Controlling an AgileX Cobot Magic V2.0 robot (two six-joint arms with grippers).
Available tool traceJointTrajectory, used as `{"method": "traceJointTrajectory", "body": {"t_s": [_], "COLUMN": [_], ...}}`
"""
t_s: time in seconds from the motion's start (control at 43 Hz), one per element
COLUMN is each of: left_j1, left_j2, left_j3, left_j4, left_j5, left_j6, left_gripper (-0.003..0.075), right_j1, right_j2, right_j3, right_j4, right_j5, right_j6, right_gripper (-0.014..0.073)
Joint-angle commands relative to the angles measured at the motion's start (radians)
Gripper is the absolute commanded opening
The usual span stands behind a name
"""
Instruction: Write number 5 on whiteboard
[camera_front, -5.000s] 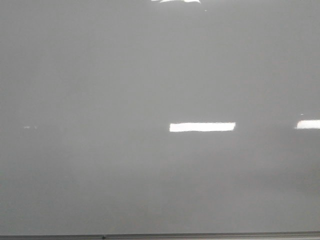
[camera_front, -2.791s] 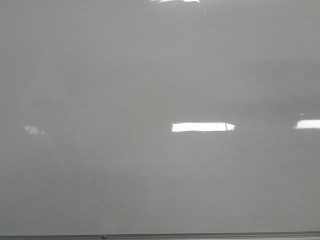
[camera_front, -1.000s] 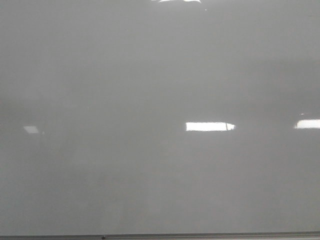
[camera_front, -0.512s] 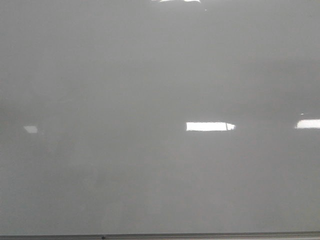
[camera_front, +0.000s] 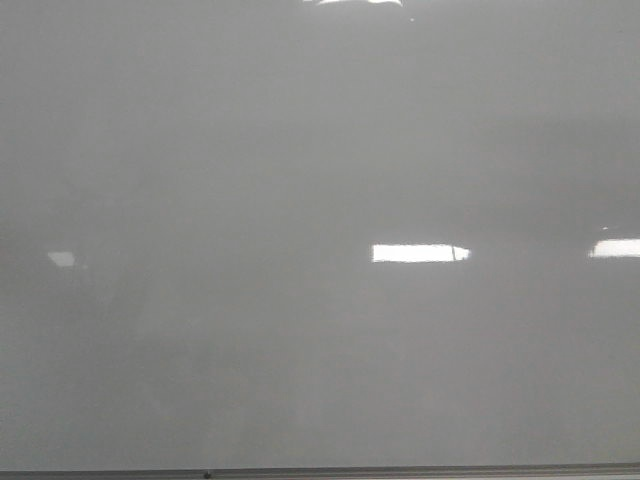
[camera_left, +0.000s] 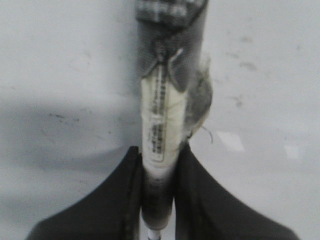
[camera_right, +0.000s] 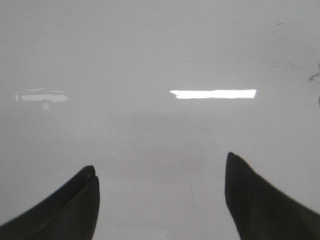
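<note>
The whiteboard (camera_front: 300, 150) fills the front view as a glossy pale grey surface with a thin dark bottom edge (camera_front: 320, 472). No number 5 shows on it in any view. My left gripper (camera_left: 159, 148) is shut on a marker (camera_left: 162, 115), a pale labelled barrel with a grey wrapped upper part, held over the whiteboard (camera_left: 60, 60). My right gripper (camera_right: 160, 162) is open with nothing between its fingers, facing the bare whiteboard (camera_right: 150, 45). Neither arm appears in the front view.
Bright rectangular light reflections (camera_front: 420, 253) lie on the board, with another at the right edge (camera_front: 615, 248). Faint dark smudges (camera_left: 60, 117) mark the board near the left gripper, and small specks (camera_right: 314, 76) sit at the edge of the right wrist view.
Since the oldest frames the middle reflection has grown shorter at its left end, and a faint patch at the left has brightened. Over the last second nothing has visibly changed.
</note>
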Motion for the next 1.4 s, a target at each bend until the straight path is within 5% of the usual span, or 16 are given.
{"method": "traceJointTrajectory", "body": {"t_s": [0.0, 0.14, 0.256, 0.535, 1.0, 1.372], "left_j1": [-0.039, -0.132, -0.256, -0.608, -0.979, -1.026], "left_j2": [-0.077, -0.102, -0.099, -0.099, -0.099, -0.099], "left_j3": [-0.079, -0.211, -0.322, -0.476, -0.517, -0.517], "left_j4": [0.027, 0.057, 0.051, 0.057, 0.078, 0.074], "left_j5": [0.128, 0.436, 0.687, 1.019, 0.987, 0.927], "left_j6": [-0.010, 0.036, 0.247, 0.584, 0.672, 0.672], "left_gripper": [-0.0020, -0.0020, -0.0020, -0.0020, -0.0020, -0.0020], "right_j1": [0.000, 0.000, 0.000, 0.044, 0.399, 0.653], "right_j2": [0.019, 0.019, 0.023, 0.149, 0.565, 0.845], "right_j3": [-0.036, -0.036, -0.038, -0.103, -0.334, -0.481], "right_j4": [0.003, 0.003, 0.003, 0.036, 0.357, 0.379], "right_j5": [-0.079, -0.065, -0.038, 0.079, 0.312, 0.207], "right_j6": [-0.003, -0.003, -0.003, -0.092, -0.686, -0.717], "right_gripper": [0.0549, 0.0549, 0.0549, 0.0549, 0.0549, 0.0549]}}
